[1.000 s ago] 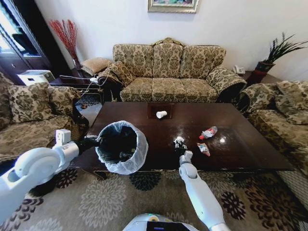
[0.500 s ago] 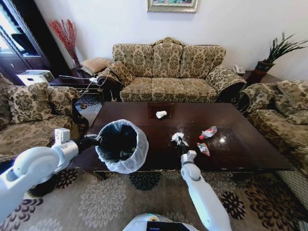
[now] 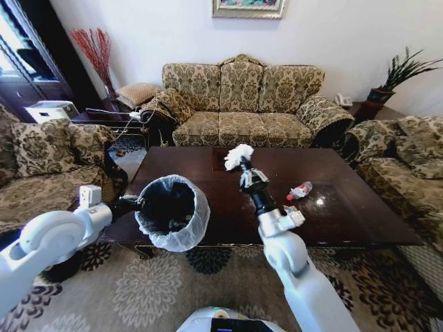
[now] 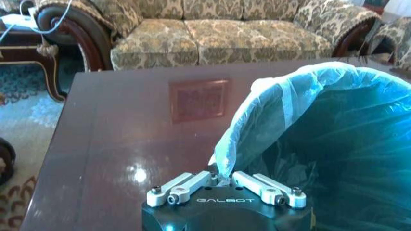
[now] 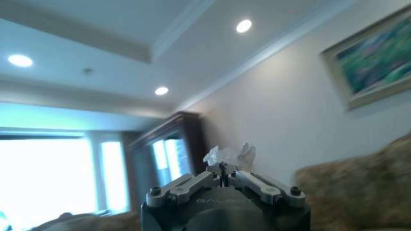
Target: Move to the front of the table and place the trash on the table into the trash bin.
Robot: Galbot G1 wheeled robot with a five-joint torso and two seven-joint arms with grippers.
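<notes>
- trash bin (image 3: 173, 211) is held up at the near edge of the table (image 3: 346, 214) by the left gripper (image 4: 224, 185), clamped on the bagged rim; thin liner, so probably slippery
- paper wad (image 3: 238, 155) is pinched up high by the right gripper (image 3: 247, 173); looks light and squashy, best held by its bunched base
- bottle (image 3: 300, 190) is left lying farther right on the table

A crumpled white paper wad (image 3: 239, 155) is pinched aloft; the bag-lined black trash bin (image 3: 173, 211) tilts at the glossy table (image 3: 346, 207), where a bottle (image 3: 300, 190) lies beside what may be a wrapper (image 3: 297, 214).
</notes>
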